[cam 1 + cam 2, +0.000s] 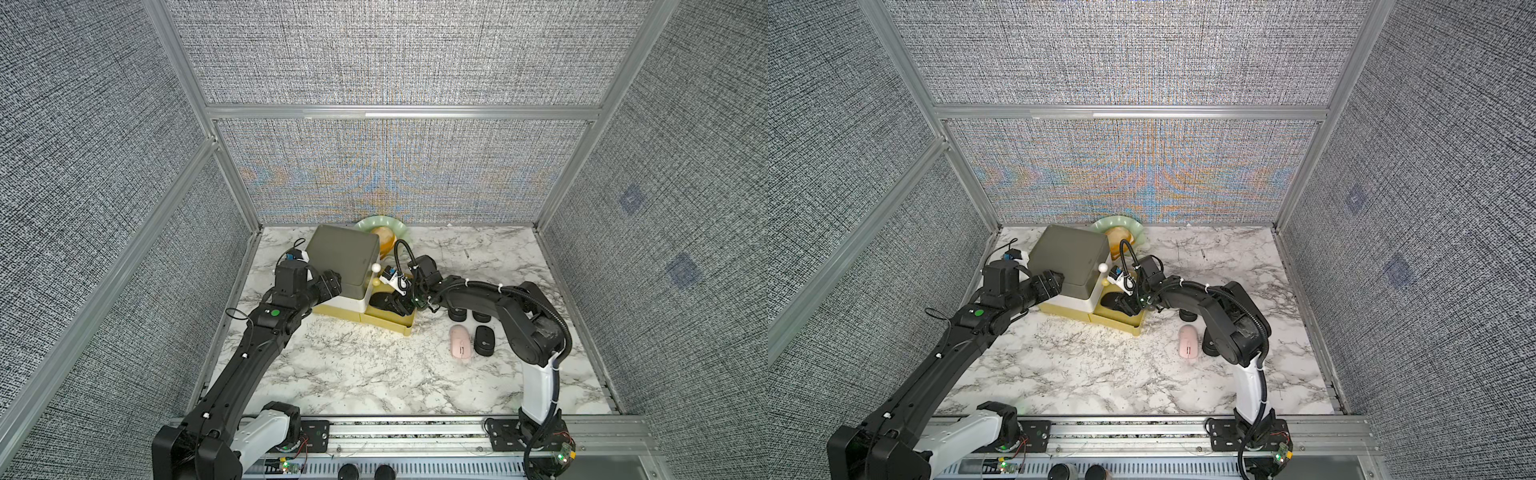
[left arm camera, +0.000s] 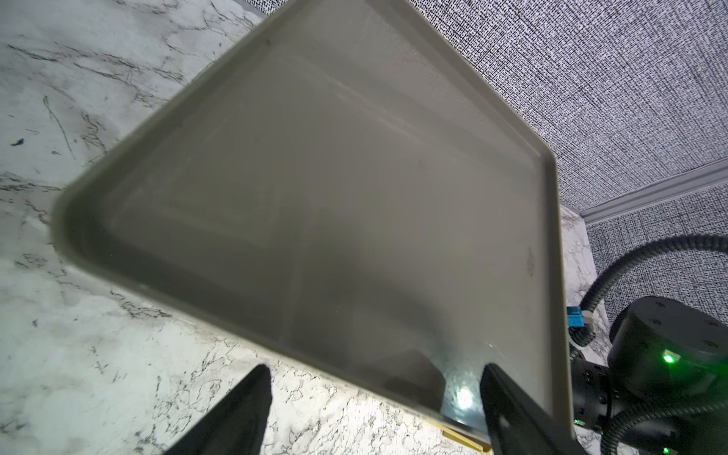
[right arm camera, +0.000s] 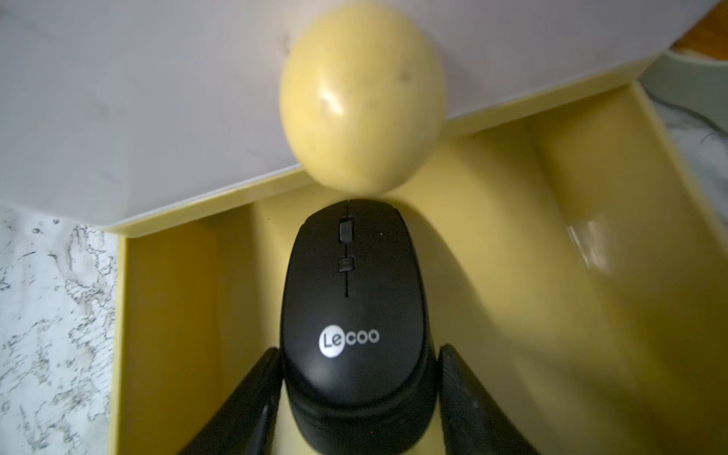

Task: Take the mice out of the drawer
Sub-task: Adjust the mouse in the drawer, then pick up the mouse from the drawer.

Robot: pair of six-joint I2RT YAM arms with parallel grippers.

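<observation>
Right claw (image 3: pixel 358 354) clamps a matte black mouse (image 3: pixel 346 275) by its rounded flanks, both fingers pressed against it, low in the right wrist frame. The mouse's back reads "Lecoo", the "Le" set in a silvery dot. It sits inside the open yellow plastic drawer (image 3: pixel 165 315), nose under a glossy round yellow knob (image 3: pixel 360 114), with bare drawer floor on either side. In a top view, centre right on the marbled surface (image 1: pixel 353 374), lie a pale pink mouse (image 1: pixel 460 340) and, just beside it, another black mouse (image 1: pixel 484 340). Above them two more black mice (image 1: pixel 457 314) peek from under the right arm. Left claw (image 2: pixel 374 368) stands parted across the smooth grey box top (image 2: pixel 315 197); whether it pinches anything is unclear.
</observation>
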